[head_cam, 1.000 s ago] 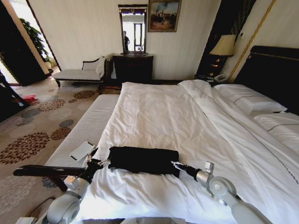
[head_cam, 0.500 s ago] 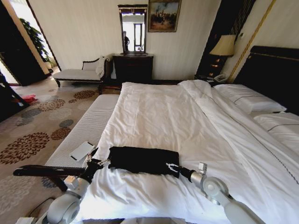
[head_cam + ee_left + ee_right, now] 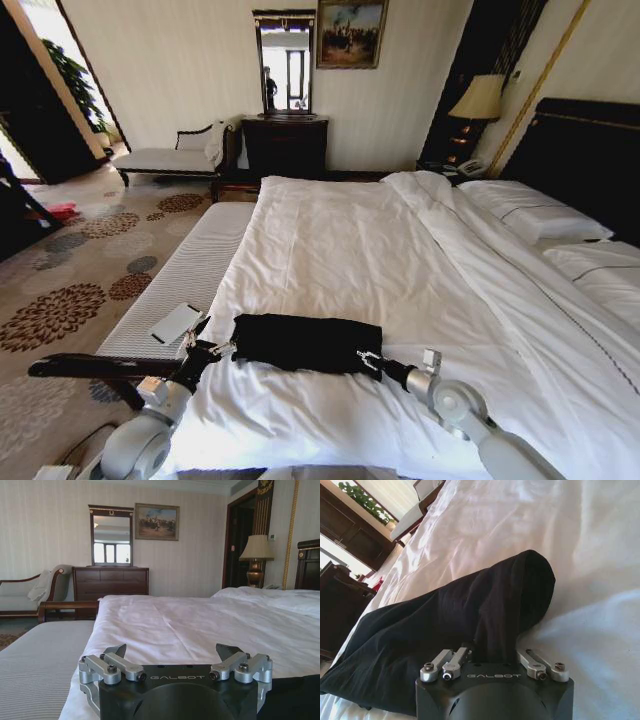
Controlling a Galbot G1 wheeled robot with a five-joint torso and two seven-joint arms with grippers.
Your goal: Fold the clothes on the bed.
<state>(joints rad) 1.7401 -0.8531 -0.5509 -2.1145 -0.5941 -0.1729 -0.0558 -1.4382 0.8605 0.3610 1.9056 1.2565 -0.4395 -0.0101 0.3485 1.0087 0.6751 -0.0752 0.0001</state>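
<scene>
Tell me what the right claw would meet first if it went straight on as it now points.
Most likely the black T-shirt: the right claw points straight into its folded end, seemingly almost touching. Depth is unclear.

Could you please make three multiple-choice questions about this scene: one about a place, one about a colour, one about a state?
1. Where does the T-shirt lie?
A. on the bench
B. on the duvet near the bed's near edge
C. on a pillow

2. What colour is the duvet?
A. white
B. grey
C. blue

3. In what state is the T-shirt?
A. spread out flat
B. hanging off the bed
C. folded into a long narrow bundle

Answers:
1. B, the head view shows it on the duvet, between the left hand and the right hand.
2. A, the cover is plain white.
3. C, the right wrist view shows doubled layers with a rounded end.
</scene>
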